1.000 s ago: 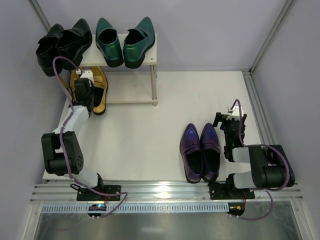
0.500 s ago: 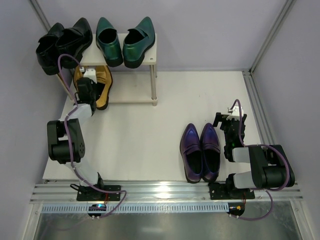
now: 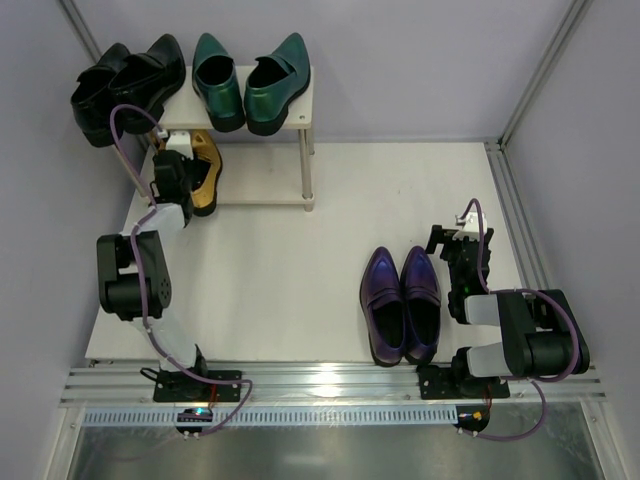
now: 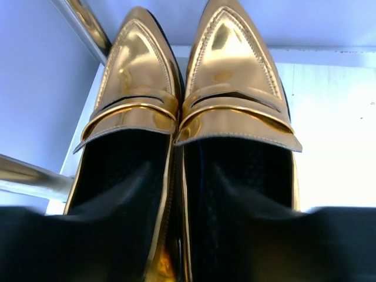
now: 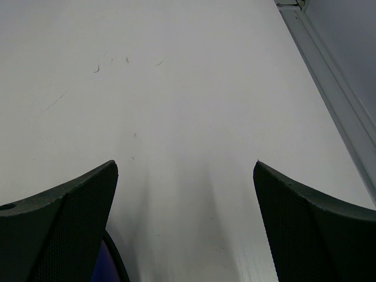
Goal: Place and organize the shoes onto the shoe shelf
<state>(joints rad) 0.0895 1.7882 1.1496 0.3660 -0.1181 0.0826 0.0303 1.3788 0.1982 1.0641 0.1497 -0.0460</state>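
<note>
The gold shoes [image 4: 194,111] sit side by side on the lower board of the shoe shelf [image 3: 262,190], toes under the top board. My left gripper [image 4: 179,194] is open, with one finger inside each gold shoe and their two inner walls between the fingers. In the top view the left gripper [image 3: 172,175] is at the heels of the gold shoes [image 3: 203,170]. The black shoes [image 3: 125,85] and green shoes [image 3: 245,85] stand on the top board. The purple shoes [image 3: 402,300] lie on the table, next to my open, empty right gripper [image 3: 455,240].
The black pair overhangs the shelf's left end, close to the left wall [image 3: 40,200]. A metal frame rail [image 3: 510,220] runs along the table's right edge. In the right wrist view, the right gripper [image 5: 185,223] hangs over bare white tabletop [image 5: 188,88], a purple shoe's edge [image 5: 106,264] by its left finger.
My left arm has pushed the gold pair farther back under the shelf's top board, and its jaws have parted. The right arm has not moved.
</note>
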